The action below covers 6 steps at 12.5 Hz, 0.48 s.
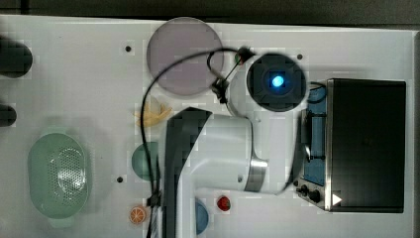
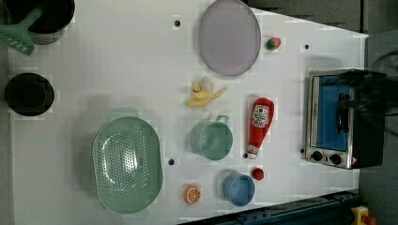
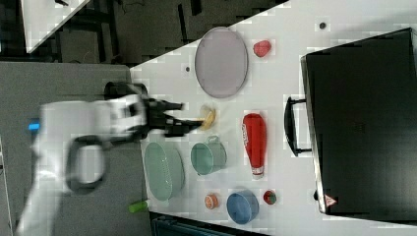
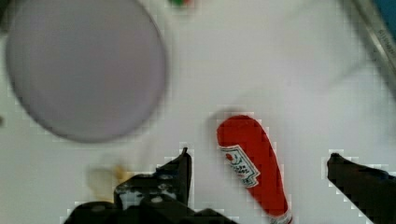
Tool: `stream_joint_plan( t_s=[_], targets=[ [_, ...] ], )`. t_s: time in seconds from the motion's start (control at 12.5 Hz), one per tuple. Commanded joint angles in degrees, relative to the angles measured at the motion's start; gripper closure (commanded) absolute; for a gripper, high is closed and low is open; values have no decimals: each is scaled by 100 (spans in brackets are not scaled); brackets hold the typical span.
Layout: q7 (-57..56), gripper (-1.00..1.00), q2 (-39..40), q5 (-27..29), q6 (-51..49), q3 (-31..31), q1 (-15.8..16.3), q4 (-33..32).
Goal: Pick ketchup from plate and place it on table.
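The ketchup (image 2: pixel 259 126), a slim red bottle with a white label and cap, lies flat on the white table (image 2: pixel 117 61) between the green cup and the toaster oven. It is apart from the plate (image 2: pixel 229 37), a pale lilac disc with nothing on it. In the wrist view my gripper (image 4: pixel 259 156) hangs open above the ketchup (image 4: pixel 250 168), one dark finger on each side and neither touching it, with the plate (image 4: pixel 84 70) off to one side. The right view has the gripper (image 3: pixel 186 115) raised off the table, and the ketchup (image 3: pixel 254 142) lying free. In the top view my arm covers the bottle.
A toaster oven (image 2: pixel 345 119) stands close beside the ketchup. A peeled banana (image 2: pixel 204 93), green cup (image 2: pixel 211 139), blue bowl (image 2: pixel 238 189), small tomato (image 2: pixel 257 174), orange slice (image 2: pixel 191 194) and green colander (image 2: pixel 126 164) lie around. A strawberry (image 2: pixel 272 43) sits by the plate.
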Motion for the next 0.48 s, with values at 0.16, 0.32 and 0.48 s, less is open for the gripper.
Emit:
stream_joint_plan(
  t_s=[0.16,0.32,0.48],
  targets=[
    [1245,-100,-260,-17,-1295,243,54,1084],
    [1245,-100,-255,-37,-2034,247,53,1553],
    [1244,-100,-255,-55,-2442,214,47,1762]
  ],
)
